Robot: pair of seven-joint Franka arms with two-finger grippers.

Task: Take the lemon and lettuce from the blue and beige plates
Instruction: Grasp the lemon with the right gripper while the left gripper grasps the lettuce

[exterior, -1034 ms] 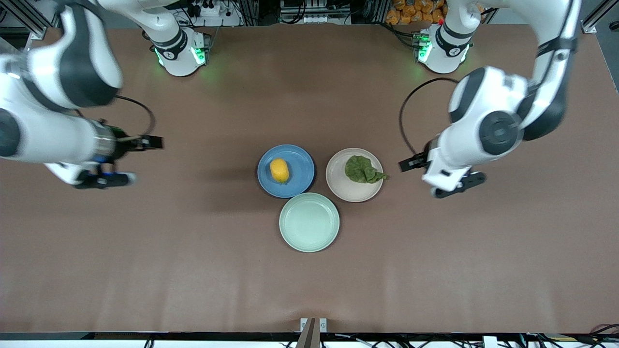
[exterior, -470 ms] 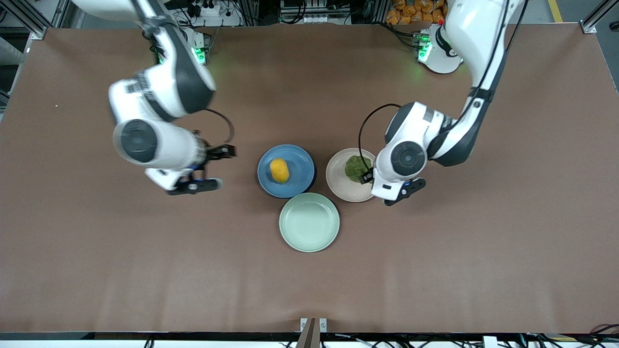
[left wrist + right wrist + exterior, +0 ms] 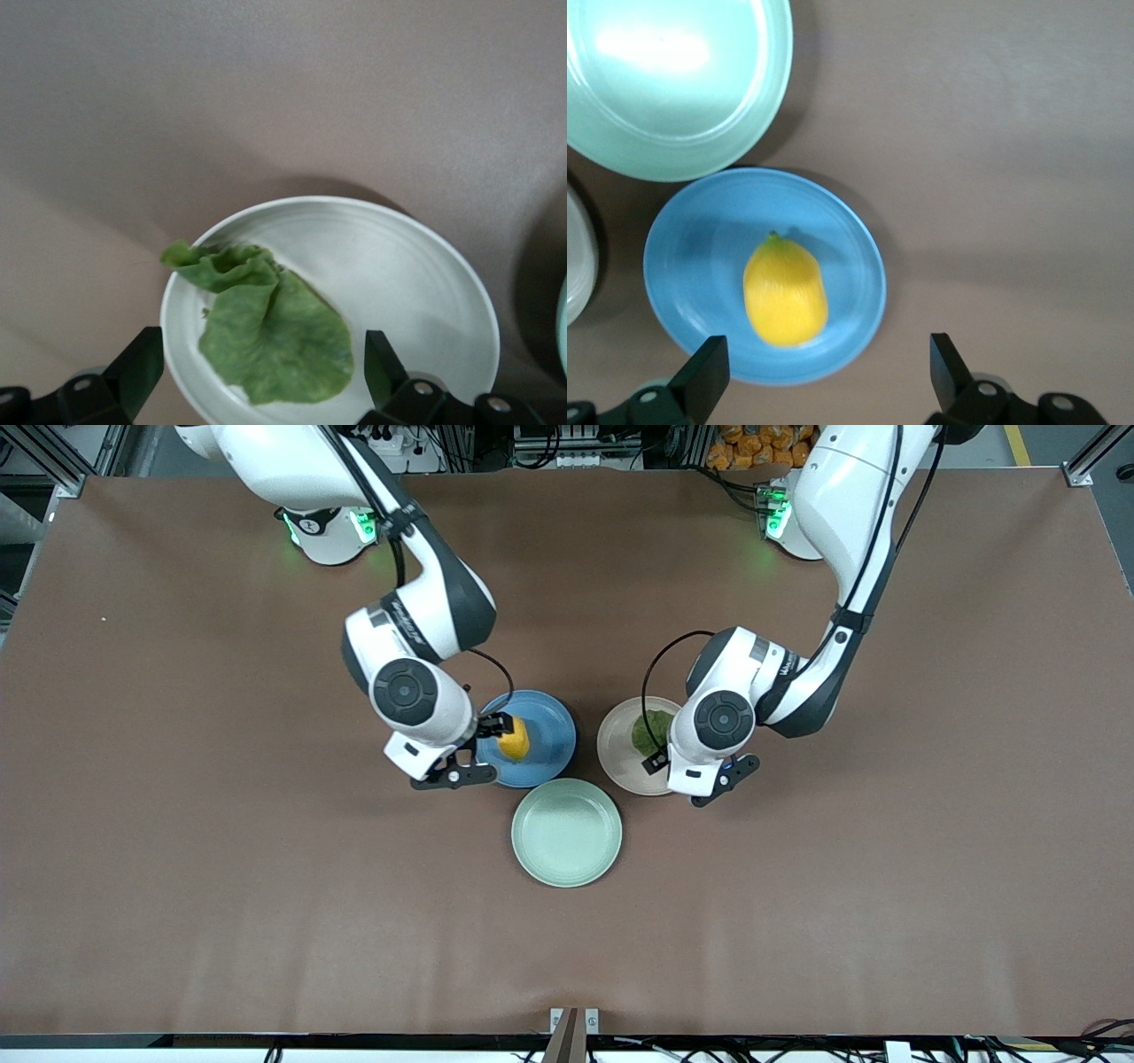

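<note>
The yellow lemon (image 3: 516, 740) (image 3: 785, 294) lies on the blue plate (image 3: 549, 731) (image 3: 691, 266). The green lettuce (image 3: 649, 731) (image 3: 275, 328) lies on the beige plate (image 3: 620, 755) (image 3: 407, 292) beside it. My right gripper (image 3: 454, 776) (image 3: 828, 372) hovers open over the blue plate's rim at the right arm's end. The lemon is just outside its jaws. My left gripper (image 3: 725, 776) (image 3: 261, 372) hovers open over the beige plate's rim, with the leaf's edge showing between its fingers. Neither gripper holds or touches anything. In the front view the wrists cover part of each plate.
An empty mint-green plate (image 3: 567, 833) (image 3: 673, 80) sits nearer the front camera, touching the blue plate. Brown table (image 3: 266, 912) stretches all around the three plates.
Both arms have swung in from the table's ends toward the middle. The right gripper now hangs over the blue plate, the left over the beige one. Both stayed open.
</note>
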